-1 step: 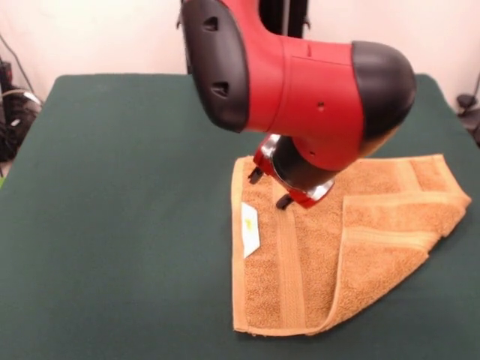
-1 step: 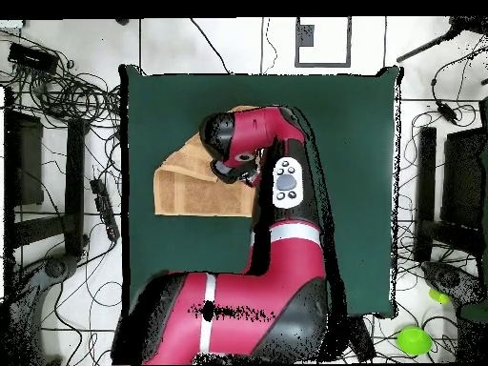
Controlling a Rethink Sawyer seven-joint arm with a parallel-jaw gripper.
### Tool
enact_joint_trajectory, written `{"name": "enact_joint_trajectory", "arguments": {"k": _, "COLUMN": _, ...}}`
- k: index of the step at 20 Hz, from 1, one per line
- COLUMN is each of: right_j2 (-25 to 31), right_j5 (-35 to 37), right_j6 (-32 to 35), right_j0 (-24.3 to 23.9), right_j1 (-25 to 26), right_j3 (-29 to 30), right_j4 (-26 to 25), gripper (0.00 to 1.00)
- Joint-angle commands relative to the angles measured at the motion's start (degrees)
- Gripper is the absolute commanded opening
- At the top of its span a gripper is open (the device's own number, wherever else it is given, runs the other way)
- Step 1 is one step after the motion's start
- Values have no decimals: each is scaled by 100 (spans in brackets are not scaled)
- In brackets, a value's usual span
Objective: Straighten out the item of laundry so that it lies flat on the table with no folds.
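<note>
The item of laundry [image 1: 300, 270], a tan-orange terry towel, lies on the right half of the dark green table [image 1: 120, 187]. Its right side is folded over toward the middle as a slanted flap [image 1: 390, 225]. A woven band runs down the flat left part, and a white care tag [image 1: 250, 229] sits near the left edge. My gripper [image 1: 270, 189] hangs from the red arm and rests low on the towel's far left portion. Its two black tips stand apart, open, with no cloth pinched between them. From overhead, the towel [image 2: 186, 191] sits left of the gripper [image 2: 238, 173], partly hidden by the arm.
The arm's red and black wrist [image 1: 300, 82] covers the towel's far edge. Green cloth [image 2: 362, 143] stretches wide around the towel. Off the table, cables [image 2: 67, 91], dark stands [image 2: 457, 191] and a green object [image 2: 415, 338] lie on the floor.
</note>
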Motion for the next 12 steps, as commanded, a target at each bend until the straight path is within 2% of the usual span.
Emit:
{"name": "enact_joint_trajectory", "arguments": {"k": 1, "right_j2": -342, "right_j5": 681, "right_j6": -668, "right_j0": 347, "right_j1": 1119, "right_j3": -125, "right_j4": -920, "gripper": 100}}
{"name": "enact_joint_trajectory", "arguments": {"k": 7, "right_j2": -599, "right_j5": 774, "right_j6": -991, "right_j0": 426, "right_j1": 1160, "right_j3": -193, "right_j4": -1243, "gripper": 100}}
{"name": "enact_joint_trajectory", "arguments": {"k": 12, "right_j2": -574, "right_j5": 807, "right_j6": -1337, "right_j0": 334, "right_j1": 1118, "right_j3": -151, "right_j4": -1199, "gripper": 100}}
